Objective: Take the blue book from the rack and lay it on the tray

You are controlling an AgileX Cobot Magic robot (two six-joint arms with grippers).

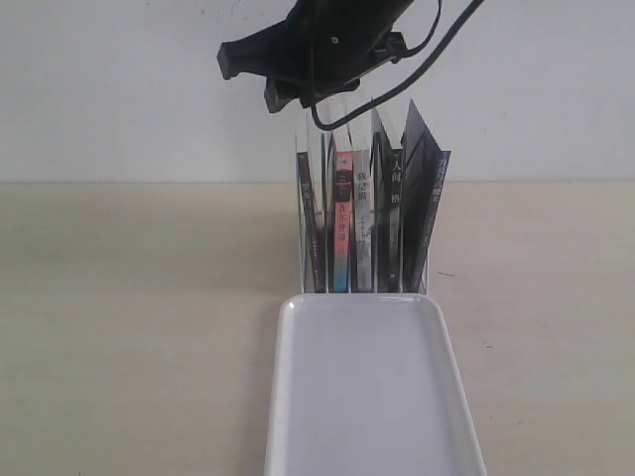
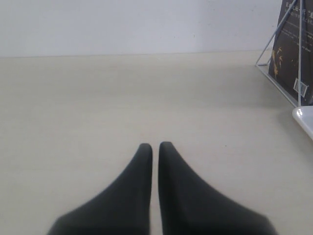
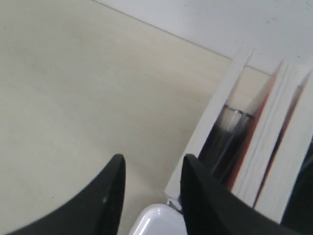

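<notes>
The rack (image 1: 301, 188) of thin wire dividers holds several upright books. The blue book (image 1: 310, 223) looks to be the leftmost one. Its dark back with a white barcode (image 2: 286, 54) faces the left wrist camera. Its dark cover with an orange-red patch (image 3: 222, 142) shows beside white page edges. The white tray (image 1: 283, 397) lies just in front of the rack. My right gripper (image 1: 253, 79) hangs open above the rack's left end, and its fingertips (image 3: 152, 161) hold nothing. My left gripper (image 2: 154, 145) is shut and empty, low over the table left of the rack, out of the exterior view.
Other books fill the rack, among them a pink-and-teal spine (image 1: 340, 228) and a black spine with white characters (image 1: 394, 198). The rightmost book (image 1: 427, 198) leans outward. A black cable (image 1: 417, 69) hangs from the right arm. A corner of the tray (image 2: 304, 117) sits by the rack's foot.
</notes>
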